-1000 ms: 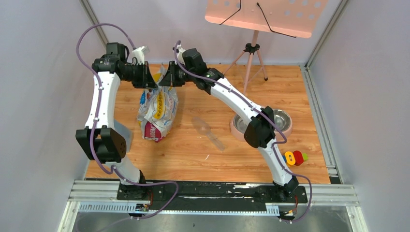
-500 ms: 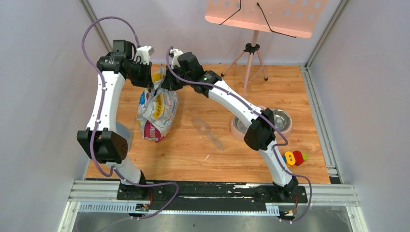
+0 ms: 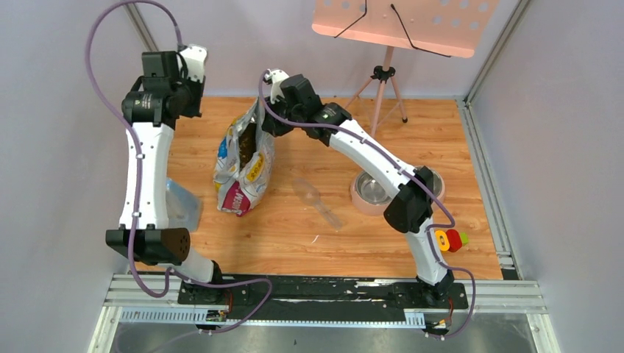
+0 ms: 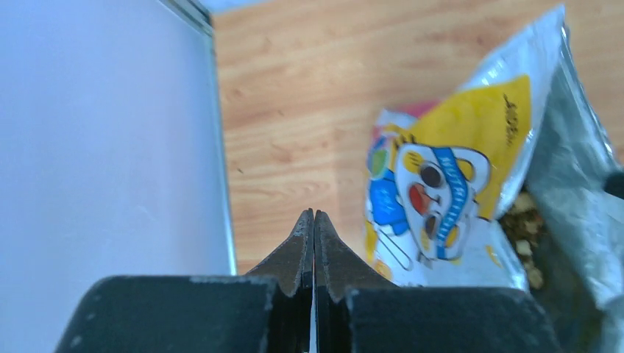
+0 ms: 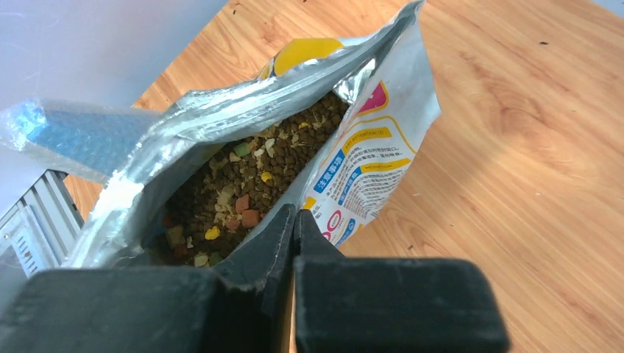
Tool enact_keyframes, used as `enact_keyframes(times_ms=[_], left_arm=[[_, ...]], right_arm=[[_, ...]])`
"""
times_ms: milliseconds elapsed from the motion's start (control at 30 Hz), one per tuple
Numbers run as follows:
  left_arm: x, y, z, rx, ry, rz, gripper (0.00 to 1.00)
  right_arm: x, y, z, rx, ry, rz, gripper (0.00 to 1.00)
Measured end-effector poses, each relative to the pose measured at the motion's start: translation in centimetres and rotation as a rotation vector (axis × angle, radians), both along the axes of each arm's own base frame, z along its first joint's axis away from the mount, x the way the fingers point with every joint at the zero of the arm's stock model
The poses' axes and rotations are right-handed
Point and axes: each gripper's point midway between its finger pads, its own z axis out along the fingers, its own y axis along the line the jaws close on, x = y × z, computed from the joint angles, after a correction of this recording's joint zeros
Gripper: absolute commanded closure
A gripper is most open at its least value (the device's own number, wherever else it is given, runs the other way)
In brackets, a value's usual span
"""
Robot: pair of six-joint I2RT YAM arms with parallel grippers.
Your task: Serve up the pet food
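Right end effector (image 5: 294,212) pinches the bag (image 5: 368,158) at its rim; pet food (image 5: 250,184) is brown kibble with coloured bits.

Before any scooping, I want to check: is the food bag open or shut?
Open: the bag gapes at its top, and pet food shows inside.

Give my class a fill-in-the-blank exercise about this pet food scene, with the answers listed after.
1. The bag stands on the table with its top ___.
2. The clear scoop lies between the bag and the ___.
3. The left gripper is shut and holds ___.
4. The pet food lies inside the ___.

Missing words: open; bowl; nothing; bag.
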Motion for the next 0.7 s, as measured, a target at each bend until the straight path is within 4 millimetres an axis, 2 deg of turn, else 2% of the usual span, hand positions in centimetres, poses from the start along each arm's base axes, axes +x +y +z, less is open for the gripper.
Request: enact_keyframes(times_ms=[133,167,200,233,300,333,433,500,667,700], left_arm=[[0.1,1.1,4.9,0.048,-0.149,0.032,1.0],[0.1,1.2,6.2,0.05,-0.184,0.031,0.94],[0.1,1.0,7.0,0.044,-0.207,0.023,0.81],[0.1,0.7,7.5,0.034,-0.22,0.007,0.53],[0.1,-0.5,8.1,-0.014,-0.232,-0.04,0.33],[0.0,-1.2,7.9,-0.041,-0.226,-0.063,0.31],[-0.1,-3.6,5.8,-0.142,-0.155,-0.13,0.27],[-0.2,-4.8,3.2,-0.196,-0.06,-0.151,0.27],[-0.3,-6.5,-2.9,-0.286,0.156,-0.155,0.31],[-0.5,-6.7,-3.9,-0.302,0.192,-0.152,0.32]], right_arm=[[0.0,-1.5,1.6,-0.009,-0.024,-0.004,1.0],[0.1,-1.7,1.9,-0.008,-0.03,-0.001,1.0],[0.1,-1.7,2.1,-0.006,-0.033,0.002,1.0],[0.1,-1.8,2.2,-0.004,-0.037,0.006,1.0],[0.1,-1.7,2.4,-0.003,-0.042,0.011,1.0],[0.1,-1.7,2.4,-0.002,-0.044,0.012,1.0],[0.1,-1.7,2.4,-0.002,-0.043,0.012,1.0],[0.1,-1.7,2.5,-0.001,-0.044,0.011,1.0],[0.0,-1.6,2.5,0.007,-0.036,0.015,1.0],[-0.1,-1.5,2.6,0.01,-0.032,0.016,0.97]])
